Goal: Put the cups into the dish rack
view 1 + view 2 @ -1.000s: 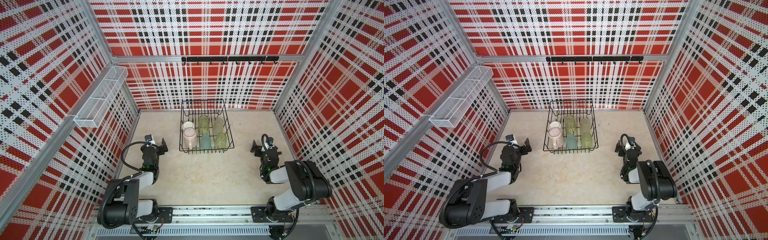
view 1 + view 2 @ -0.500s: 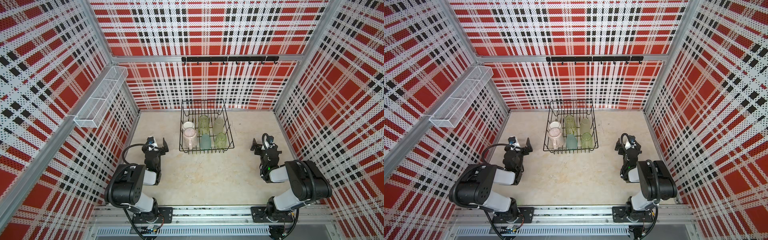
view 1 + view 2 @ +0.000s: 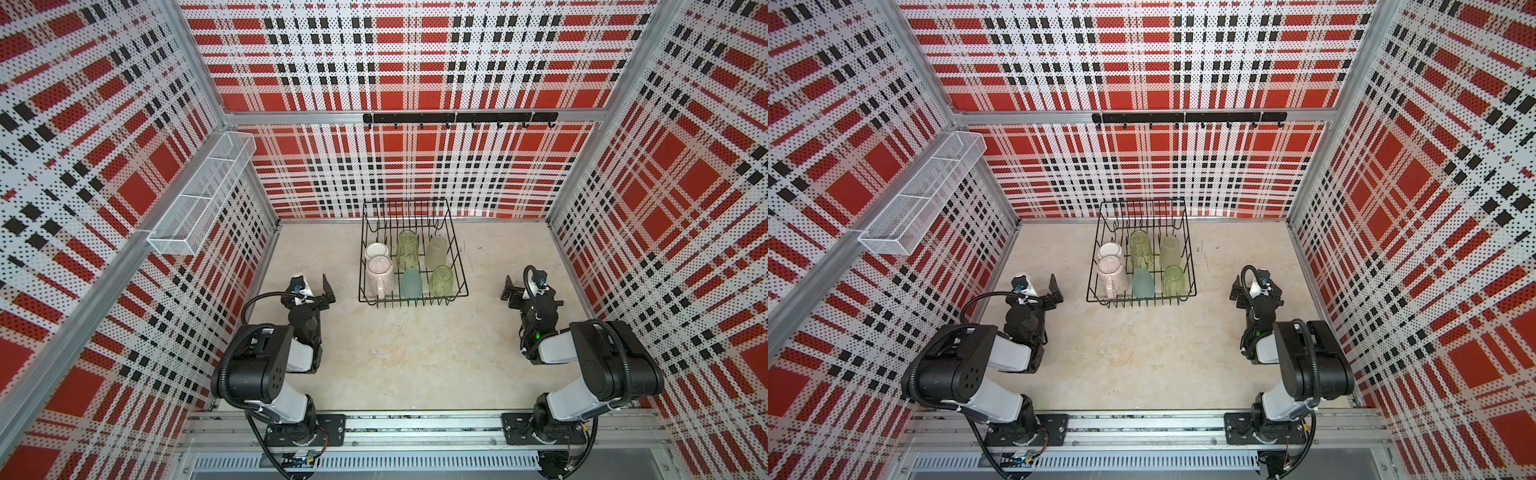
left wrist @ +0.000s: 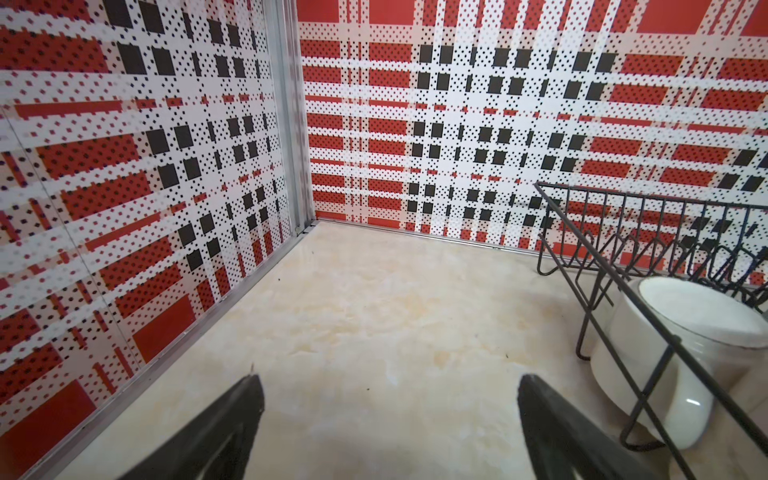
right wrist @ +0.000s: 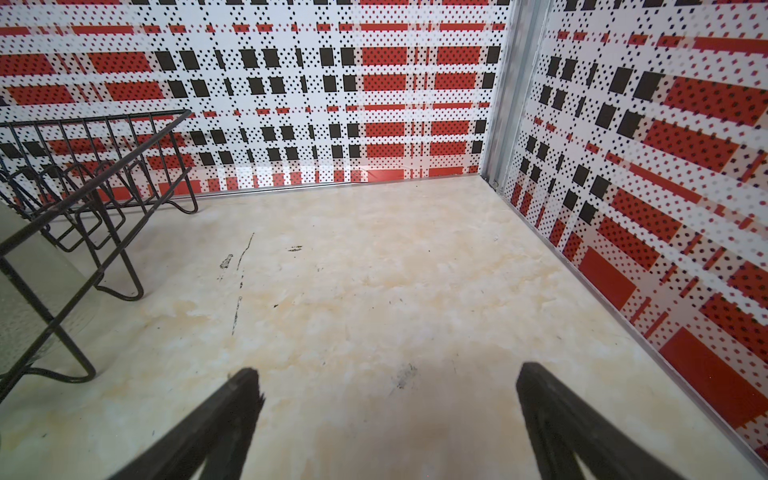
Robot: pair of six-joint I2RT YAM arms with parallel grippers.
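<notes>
Cups [image 3: 410,284] sit inside black wire dish rack [image 3: 407,211].

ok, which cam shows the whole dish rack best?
A top view: the dish rack sits whole in frame, six cups inside. Left wrist shows only one side and a pale mug behind the wire; right wrist only a cropped corner.

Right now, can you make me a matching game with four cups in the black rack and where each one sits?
Cups: 1 white mug; 2 pink mug; 3 teal tumbler; 4 frosted tumbler.
Spots in the dish rack: A near row, middle; B far row, right; C near row, left; D far row, left.
Pairs: 1-D; 2-C; 3-A; 4-B.
</notes>
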